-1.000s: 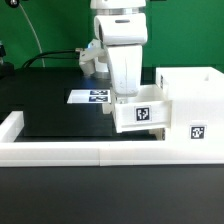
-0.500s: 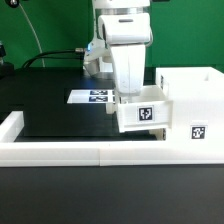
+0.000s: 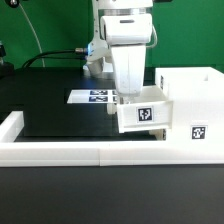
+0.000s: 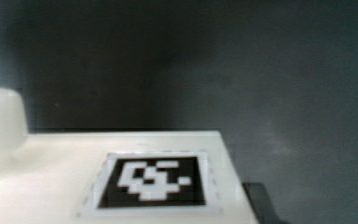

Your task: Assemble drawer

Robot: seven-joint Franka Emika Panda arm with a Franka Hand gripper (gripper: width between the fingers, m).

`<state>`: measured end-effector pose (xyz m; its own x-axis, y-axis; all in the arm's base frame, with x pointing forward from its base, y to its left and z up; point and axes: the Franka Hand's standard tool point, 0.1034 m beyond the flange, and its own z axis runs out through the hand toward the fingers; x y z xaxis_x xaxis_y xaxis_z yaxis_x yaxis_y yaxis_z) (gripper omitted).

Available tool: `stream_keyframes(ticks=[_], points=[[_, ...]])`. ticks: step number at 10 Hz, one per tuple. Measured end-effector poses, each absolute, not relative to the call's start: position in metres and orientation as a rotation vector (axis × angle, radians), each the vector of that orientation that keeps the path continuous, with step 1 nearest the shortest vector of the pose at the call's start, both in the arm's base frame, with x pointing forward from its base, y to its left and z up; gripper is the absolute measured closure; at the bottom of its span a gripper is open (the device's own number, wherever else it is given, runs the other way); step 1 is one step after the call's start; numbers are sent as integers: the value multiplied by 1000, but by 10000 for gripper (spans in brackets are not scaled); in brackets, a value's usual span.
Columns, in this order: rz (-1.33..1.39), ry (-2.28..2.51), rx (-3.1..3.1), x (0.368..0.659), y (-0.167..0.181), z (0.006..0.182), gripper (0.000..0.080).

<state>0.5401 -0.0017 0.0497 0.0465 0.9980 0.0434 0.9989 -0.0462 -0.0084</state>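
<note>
The drawer's tall open-fronted housing stands at the exterior view's right, with a tag on its front. One small white tray with a tag sits against the housing's open side, slightly tilted. My gripper reaches down into the tray from above and is shut on its wall; the fingertips are hidden behind the tray. In the wrist view the tray's tagged white face fills the lower part, and one dark finger shows beside its edge. A second tray shows, shut, below the open one.
The marker board lies flat on the black tabletop behind the tray. A low white rail edges the table's front and the exterior view's left side. Cables hang at the back left.
The arm and the tray have shifted slightly toward the exterior view's right, closer into the housing. Nothing else has moved.
</note>
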Motion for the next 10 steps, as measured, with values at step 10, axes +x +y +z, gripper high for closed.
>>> stream_keyframes(ticks=[10], points=[[-48,-2176,-2224,540,2,50,755]])
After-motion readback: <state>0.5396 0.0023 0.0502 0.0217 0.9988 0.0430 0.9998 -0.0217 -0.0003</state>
